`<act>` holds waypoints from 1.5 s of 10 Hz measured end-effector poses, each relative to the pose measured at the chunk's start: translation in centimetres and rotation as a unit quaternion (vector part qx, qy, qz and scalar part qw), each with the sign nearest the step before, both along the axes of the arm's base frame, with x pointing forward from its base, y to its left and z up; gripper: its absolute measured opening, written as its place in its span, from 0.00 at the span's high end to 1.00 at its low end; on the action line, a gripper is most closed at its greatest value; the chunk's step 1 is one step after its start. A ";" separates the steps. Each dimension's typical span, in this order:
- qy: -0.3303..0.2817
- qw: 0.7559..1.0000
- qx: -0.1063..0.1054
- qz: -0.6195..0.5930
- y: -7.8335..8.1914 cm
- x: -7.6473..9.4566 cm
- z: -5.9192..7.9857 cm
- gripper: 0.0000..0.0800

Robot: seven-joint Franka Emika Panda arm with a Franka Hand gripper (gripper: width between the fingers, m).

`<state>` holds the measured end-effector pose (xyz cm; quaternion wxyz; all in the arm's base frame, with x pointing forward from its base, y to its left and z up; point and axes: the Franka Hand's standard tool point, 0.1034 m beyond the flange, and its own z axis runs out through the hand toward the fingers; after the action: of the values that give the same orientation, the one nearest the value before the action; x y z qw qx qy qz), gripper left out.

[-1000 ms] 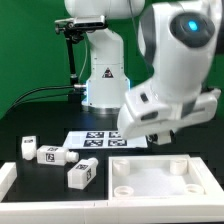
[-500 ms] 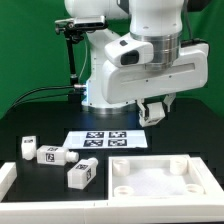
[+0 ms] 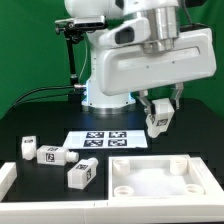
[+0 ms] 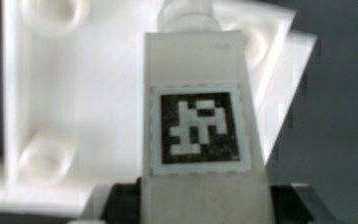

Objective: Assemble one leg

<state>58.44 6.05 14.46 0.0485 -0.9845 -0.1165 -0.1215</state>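
Note:
My gripper (image 3: 158, 108) is shut on a white leg (image 3: 157, 119) with a black-and-white tag. It holds the leg in the air above the big white square panel (image 3: 160, 178). In the wrist view the held leg (image 4: 202, 110) fills the middle, its tag facing the camera, with the dark fingers (image 4: 126, 203) pressed on both its sides and the panel (image 4: 60, 100) blurred beneath. Three more legs lie at the exterior view's left: one (image 3: 28, 147), one (image 3: 54, 155) and one (image 3: 82, 173).
The marker board (image 3: 105, 140) lies flat behind the panel. A white rim (image 3: 6, 178) stands at the front of the exterior view's left. The arm's white base (image 3: 105, 80) and a black stand (image 3: 70, 50) are at the back.
The arm has turned. The gripper with the leg has risen a little over the big white square panel.

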 end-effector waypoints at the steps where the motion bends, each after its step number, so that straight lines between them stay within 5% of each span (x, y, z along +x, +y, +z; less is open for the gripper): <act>1: -0.062 0.998 -0.015 0.003 -1.2 -0.3 -0.4 0.64; 4: -0.154 0.986 -0.061 -0.003 -3.9 -0.4 -0.6 0.64; 5: -0.165 0.985 -0.059 -0.011 -3.8 -0.4 -0.7 0.64; 6: -0.177 0.983 -0.047 -0.012 -2.2 0.4 0.1 0.64; 9: -0.134 0.988 0.033 -0.066 3.0 4.8 2.1 0.64; 15: -0.132 0.989 0.030 -0.062 2.6 5.0 1.4 0.64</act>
<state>63.41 8.69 15.83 0.0543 -0.9634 -0.0569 -0.2564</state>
